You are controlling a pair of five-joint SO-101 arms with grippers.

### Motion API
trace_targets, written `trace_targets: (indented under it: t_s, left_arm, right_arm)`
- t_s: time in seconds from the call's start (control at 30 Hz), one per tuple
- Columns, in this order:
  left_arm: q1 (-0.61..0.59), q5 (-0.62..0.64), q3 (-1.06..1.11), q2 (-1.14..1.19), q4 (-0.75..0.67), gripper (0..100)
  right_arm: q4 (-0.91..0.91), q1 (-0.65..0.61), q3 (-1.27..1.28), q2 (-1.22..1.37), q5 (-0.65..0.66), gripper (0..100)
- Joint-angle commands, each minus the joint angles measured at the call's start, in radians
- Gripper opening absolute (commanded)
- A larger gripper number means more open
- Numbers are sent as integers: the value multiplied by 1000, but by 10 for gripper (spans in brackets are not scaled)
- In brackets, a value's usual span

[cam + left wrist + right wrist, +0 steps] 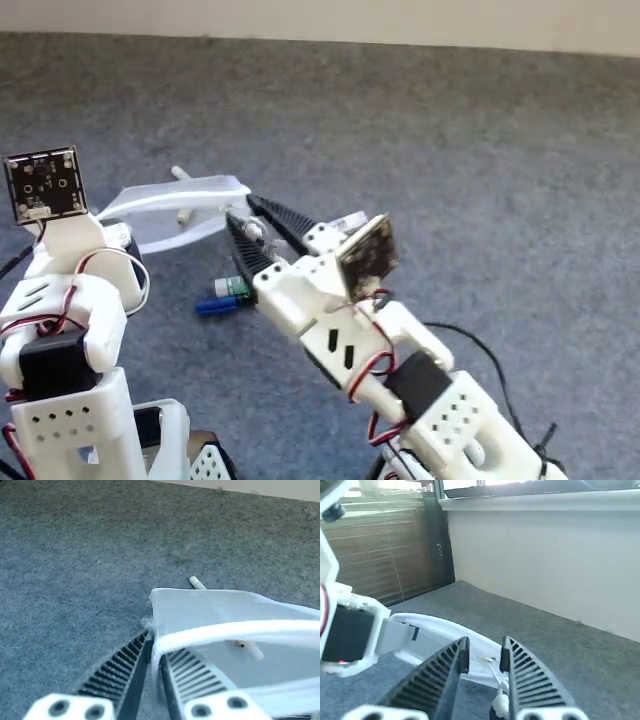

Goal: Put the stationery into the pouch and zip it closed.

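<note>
A translucent white pouch (pixel 185 205) is held off the grey carpet between the two arms. My left gripper (pixel 154 647) is shut on the pouch's zipper rim (pixel 225 630) at one end. Inside the pouch lies a white pen (pixel 247 647), and a white stick (pixel 197 583) pokes out past its far edge. My right gripper (pixel 240 210) is at the pouch's other end. Its jaws stand slightly apart around the small zipper pull (pixel 491 660) and its cord. A blue marker (pixel 218 304) with a green-and-white item (pixel 232 287) beside it lies on the carpet under the right arm.
Grey carpet (pixel 480 150) stretches open to the right and far side. A pale wall (pixel 560 565) and dark blinds (pixel 385 555) stand beyond the carpet. The left arm's white body (pixel 350 630) is close beside the pouch.
</note>
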Motion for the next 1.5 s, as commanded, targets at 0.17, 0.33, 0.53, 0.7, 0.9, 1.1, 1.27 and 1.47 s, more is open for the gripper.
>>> trace_targets:
  t_s: [0.17,0.33,0.53,0.7,0.9,1.1,1.27,1.47]
  left_arm:
    - [-2,12,-12,1,-26,7]
    - [-4,11,-10,1,-23,7]
    - [-5,11,-10,1,-23,7]
    - [-5,11,-10,1,-23,7]
    - [-5,11,-8,1,-23,7]
    - [-5,12,-8,1,-23,9]
    - [-5,12,-8,1,-23,10]
    - [-5,9,-8,1,-23,10]
  right_arm:
    - [226,157,-231,-28,-18,104]
    - [328,211,-278,-25,-18,104]
    - [469,249,-383,71,-20,104]
    - [636,320,-545,272,-137,105]
    - [816,329,-722,478,-226,105]
    - [863,346,-799,621,-285,105]
    - [854,438,-806,720,-328,105]
    - [863,483,-834,829,-331,105]
